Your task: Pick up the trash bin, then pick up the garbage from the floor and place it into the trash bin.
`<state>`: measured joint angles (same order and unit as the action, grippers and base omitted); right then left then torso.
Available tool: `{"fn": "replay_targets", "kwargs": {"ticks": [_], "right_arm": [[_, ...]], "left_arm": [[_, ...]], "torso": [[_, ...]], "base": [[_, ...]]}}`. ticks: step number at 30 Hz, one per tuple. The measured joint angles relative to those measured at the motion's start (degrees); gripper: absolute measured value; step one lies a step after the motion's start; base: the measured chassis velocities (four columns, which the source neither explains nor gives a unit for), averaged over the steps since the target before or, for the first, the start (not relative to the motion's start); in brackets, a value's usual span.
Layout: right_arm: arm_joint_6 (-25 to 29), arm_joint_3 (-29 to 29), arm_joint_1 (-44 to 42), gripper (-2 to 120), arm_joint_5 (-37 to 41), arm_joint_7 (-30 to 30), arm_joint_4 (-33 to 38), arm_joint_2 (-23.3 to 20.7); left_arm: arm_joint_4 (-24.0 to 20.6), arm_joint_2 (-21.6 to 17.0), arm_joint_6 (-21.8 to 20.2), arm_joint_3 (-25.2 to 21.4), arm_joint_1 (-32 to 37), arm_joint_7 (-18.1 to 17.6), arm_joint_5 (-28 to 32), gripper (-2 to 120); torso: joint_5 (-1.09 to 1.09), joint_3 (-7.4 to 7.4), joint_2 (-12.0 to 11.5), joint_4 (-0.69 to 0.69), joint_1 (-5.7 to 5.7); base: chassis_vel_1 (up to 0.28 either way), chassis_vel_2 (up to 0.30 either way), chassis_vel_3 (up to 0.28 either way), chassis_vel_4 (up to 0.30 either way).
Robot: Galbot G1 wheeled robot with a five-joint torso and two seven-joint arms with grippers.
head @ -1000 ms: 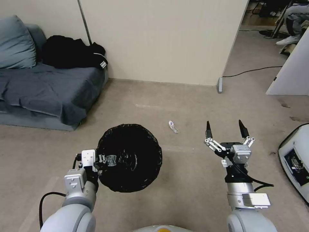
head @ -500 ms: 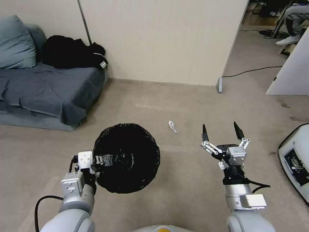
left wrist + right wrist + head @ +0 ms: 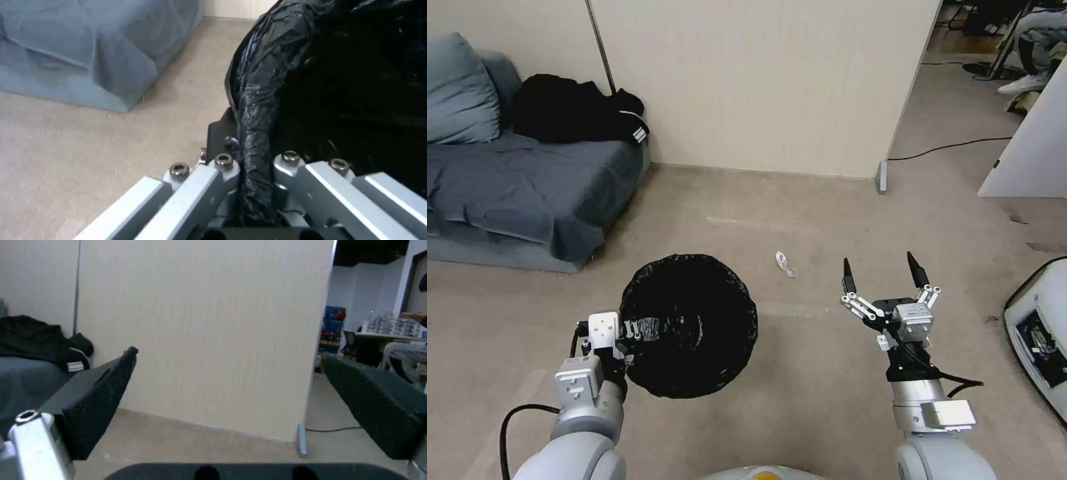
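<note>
1. I have the left gripper (image 3: 635,331) clamped on the rim of the trash bin (image 3: 688,325), one finger inside the black liner and one outside; in the left wrist view the fingers (image 3: 222,166) pinch the glossy liner edge (image 3: 256,140) between them.
2. The bin hangs off that gripper at the left of my view, mouth facing up toward the head camera, above the beige floor (image 3: 800,413).
3. My right gripper (image 3: 880,267) is held out low on the right with its two black-tipped fingers spread wide, holding nothing.
4. One piece of garbage (image 3: 785,262), a small white wrapper, lies on the floor between the bin and the right gripper, apart from both.
5. A grey sofa (image 3: 520,193) with dark clothing (image 3: 570,113) on it stands at the far left against the partition wall (image 3: 760,80).
</note>
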<state>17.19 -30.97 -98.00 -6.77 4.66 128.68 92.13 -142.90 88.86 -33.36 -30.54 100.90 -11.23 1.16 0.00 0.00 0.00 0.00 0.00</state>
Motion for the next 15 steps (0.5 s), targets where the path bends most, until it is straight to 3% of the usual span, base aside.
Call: {"fn": "replay_targets", "kwargs": {"ticks": [15], "right_arm": [[0.6,0.1,-0.5,100,-0.8,0.0,-0.7,0.0]], "left_arm": [[-0.1,0.5,1.7,-0.2,-0.5,-0.9,0.6,1]], "torso": [[0.00,0.00,0.0,0.00,0.00]], "base": [[-0.188,0.190,0.190,-0.185]]}}
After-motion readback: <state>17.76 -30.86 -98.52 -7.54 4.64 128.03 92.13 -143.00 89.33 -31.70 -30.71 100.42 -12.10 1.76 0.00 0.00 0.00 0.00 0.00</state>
